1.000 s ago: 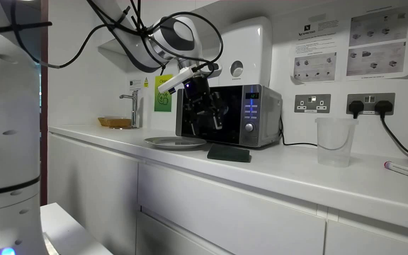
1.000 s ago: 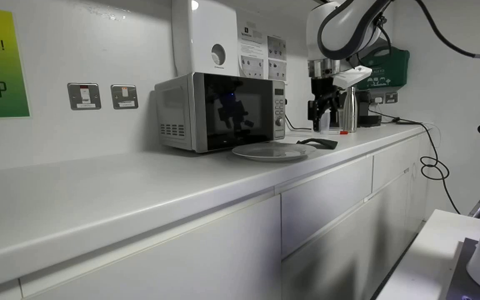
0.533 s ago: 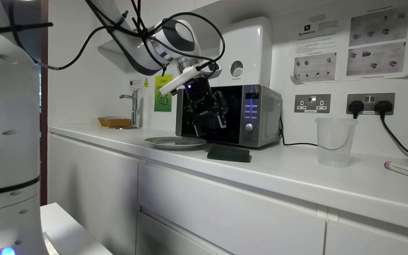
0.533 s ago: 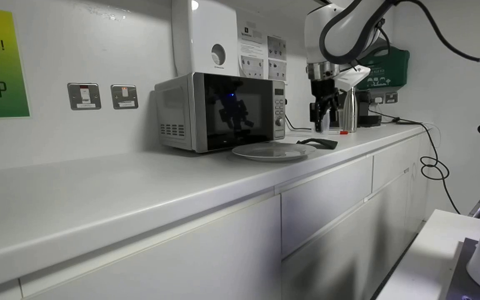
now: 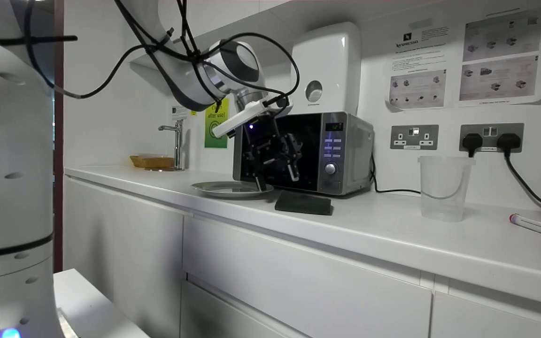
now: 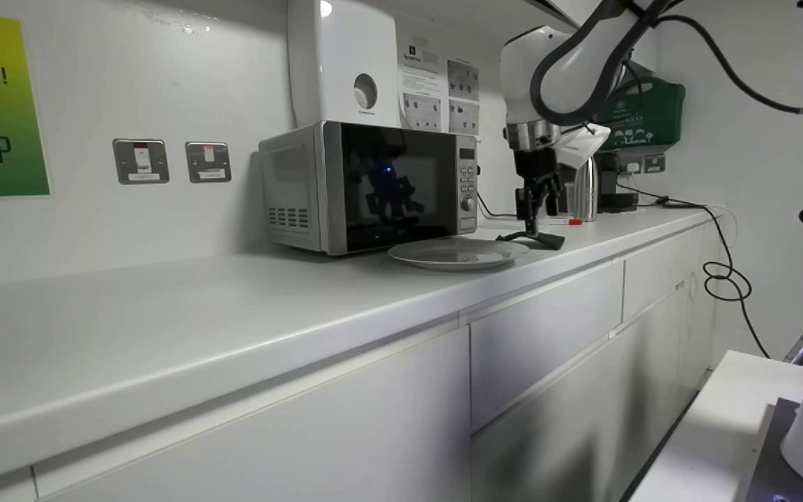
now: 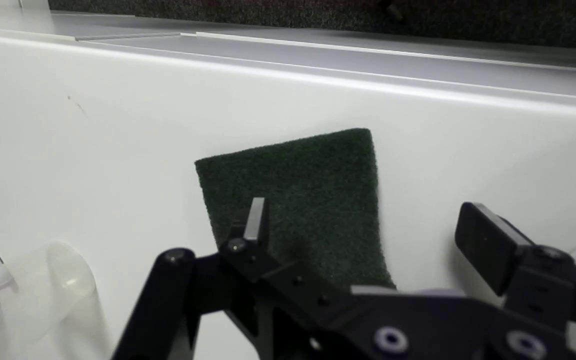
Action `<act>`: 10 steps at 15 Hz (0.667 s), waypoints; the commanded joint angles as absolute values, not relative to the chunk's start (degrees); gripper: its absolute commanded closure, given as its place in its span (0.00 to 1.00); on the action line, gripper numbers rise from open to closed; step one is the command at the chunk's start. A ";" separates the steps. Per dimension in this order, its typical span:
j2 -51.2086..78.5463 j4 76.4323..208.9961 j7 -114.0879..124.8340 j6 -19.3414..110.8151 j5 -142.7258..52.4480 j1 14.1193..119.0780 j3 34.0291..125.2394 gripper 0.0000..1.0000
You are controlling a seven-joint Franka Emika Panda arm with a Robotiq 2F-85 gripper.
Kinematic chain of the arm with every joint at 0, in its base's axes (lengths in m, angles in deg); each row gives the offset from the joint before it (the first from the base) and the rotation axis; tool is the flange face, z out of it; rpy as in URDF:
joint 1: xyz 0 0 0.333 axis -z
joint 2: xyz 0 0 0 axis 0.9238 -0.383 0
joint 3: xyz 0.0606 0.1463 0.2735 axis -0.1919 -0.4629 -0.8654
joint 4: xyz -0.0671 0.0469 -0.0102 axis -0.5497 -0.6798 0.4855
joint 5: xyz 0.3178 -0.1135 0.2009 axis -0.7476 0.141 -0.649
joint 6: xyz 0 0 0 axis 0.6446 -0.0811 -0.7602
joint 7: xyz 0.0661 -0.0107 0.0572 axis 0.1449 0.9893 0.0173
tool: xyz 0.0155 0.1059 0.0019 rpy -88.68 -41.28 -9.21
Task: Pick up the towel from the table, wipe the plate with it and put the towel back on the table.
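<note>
With the gripper [image 7: 365, 212] spread wide and holding nothing above the dark green towel [image 7: 313, 200] lying on the white table [image 7: 118, 150] mid-frame in the wrist view, best to ease toward frame left, centre squarely over it, then lower gently before pinching.

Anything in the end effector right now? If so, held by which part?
Nothing is held: the end effector is open, and the dark green towel lies on the countertop, not clamped. They don't touch.
</note>
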State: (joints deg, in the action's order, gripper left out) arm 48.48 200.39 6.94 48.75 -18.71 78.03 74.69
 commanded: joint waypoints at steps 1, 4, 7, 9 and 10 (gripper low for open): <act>46.22 199.76 8.05 51.29 -16.04 77.96 74.81 0.00; 44.80 199.56 8.75 52.69 -13.48 78.45 74.80 0.00; 43.44 199.22 10.12 53.57 -9.70 78.69 74.95 0.00; 42.80 199.05 11.48 53.79 -7.50 78.56 75.21 0.00; 42.51 198.95 12.13 53.86 -6.64 78.42 75.40 0.00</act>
State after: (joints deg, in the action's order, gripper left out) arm 44.63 200.28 9.41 52.36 -10.30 78.10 74.91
